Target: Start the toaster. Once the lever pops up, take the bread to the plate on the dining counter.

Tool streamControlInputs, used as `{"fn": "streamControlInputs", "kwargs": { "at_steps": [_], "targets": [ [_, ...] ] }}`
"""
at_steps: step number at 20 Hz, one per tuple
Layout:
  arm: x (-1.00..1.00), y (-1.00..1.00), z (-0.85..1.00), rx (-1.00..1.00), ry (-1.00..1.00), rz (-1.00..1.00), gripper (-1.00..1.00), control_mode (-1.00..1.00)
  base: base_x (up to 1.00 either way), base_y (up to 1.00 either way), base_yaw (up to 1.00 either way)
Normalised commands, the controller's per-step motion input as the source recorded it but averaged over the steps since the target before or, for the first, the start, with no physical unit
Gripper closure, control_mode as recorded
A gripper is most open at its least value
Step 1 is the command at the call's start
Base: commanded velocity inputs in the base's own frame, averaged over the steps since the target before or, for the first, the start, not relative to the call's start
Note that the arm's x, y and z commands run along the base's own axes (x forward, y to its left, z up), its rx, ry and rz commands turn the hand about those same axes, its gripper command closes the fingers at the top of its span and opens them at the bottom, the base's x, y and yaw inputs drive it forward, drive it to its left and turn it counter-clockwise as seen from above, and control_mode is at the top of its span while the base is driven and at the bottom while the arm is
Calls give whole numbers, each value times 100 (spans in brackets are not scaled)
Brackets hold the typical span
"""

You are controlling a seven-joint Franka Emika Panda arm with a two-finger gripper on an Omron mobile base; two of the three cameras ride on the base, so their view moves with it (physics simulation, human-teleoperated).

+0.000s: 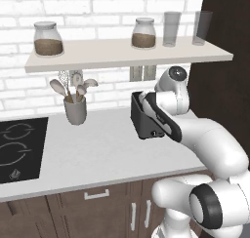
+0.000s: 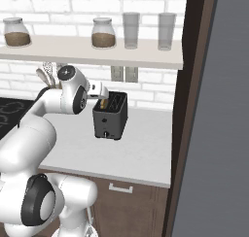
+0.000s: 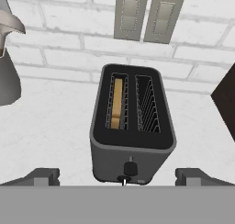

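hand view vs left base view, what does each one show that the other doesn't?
Hand view alone: the tan bread slice sitting in one slot, the other slot empty, and the open gripper fingertips wide apart. Left base view alone: the black hob, the white shelf with glass jars. Both: the dark grey boxy toaster, the grey utensil cup, the wall sockets.

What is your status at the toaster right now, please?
Gripper open, above toaster. Bread in left slot. Nothing in the way.
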Motion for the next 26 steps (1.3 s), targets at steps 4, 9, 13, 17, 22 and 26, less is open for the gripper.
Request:
{"fn": "streamControlInputs", "kwargs": {
  "at_steps": [4, 9, 13, 17, 22, 26],
  "targets": [
    [0, 0, 0, 0, 0, 0, -100, -100, 0, 0, 0],
    [0, 0, 0, 0, 0, 0, -100, -100, 0, 0, 0],
    [0, 0, 0, 0, 0, 0, -100, -100, 0, 0, 0],
    [0, 0, 0, 0, 0, 0, -100, -100, 0, 0, 0],
    [0, 0, 0, 0, 0, 0, -100, -100, 0, 0, 0],
    [0, 0, 0, 0, 0, 0, -100, -100, 0, 0, 0]
  ]
}}
